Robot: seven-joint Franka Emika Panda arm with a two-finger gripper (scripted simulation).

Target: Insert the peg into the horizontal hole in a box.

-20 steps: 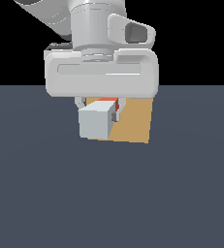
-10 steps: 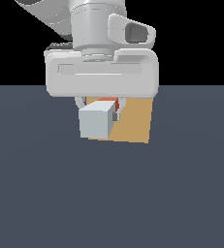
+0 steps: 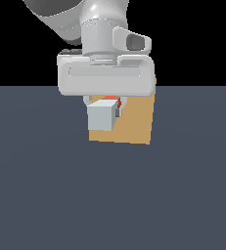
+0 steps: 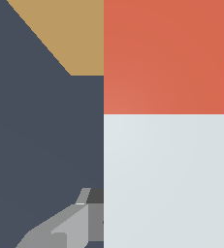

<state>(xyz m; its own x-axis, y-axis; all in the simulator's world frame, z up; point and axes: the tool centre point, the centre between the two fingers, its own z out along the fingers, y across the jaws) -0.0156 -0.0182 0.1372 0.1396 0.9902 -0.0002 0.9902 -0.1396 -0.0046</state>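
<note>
Exterior view centre: my end effector (image 3: 104,103) grips the smooth square-section peg (image 3: 102,116), its pale grey end face toward the camera, red-orange end behind. Flat tan box (image 3: 136,122) stands behind it on the matte slate worktop (image 3: 112,195).

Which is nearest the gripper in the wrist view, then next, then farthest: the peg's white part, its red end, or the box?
1. White part of the peg: right beside the fingers of the gripper.
2. Red end: farther along the peg, toward the box.
3. Box: beyond the red end; the hole is not visible in either view.
</note>
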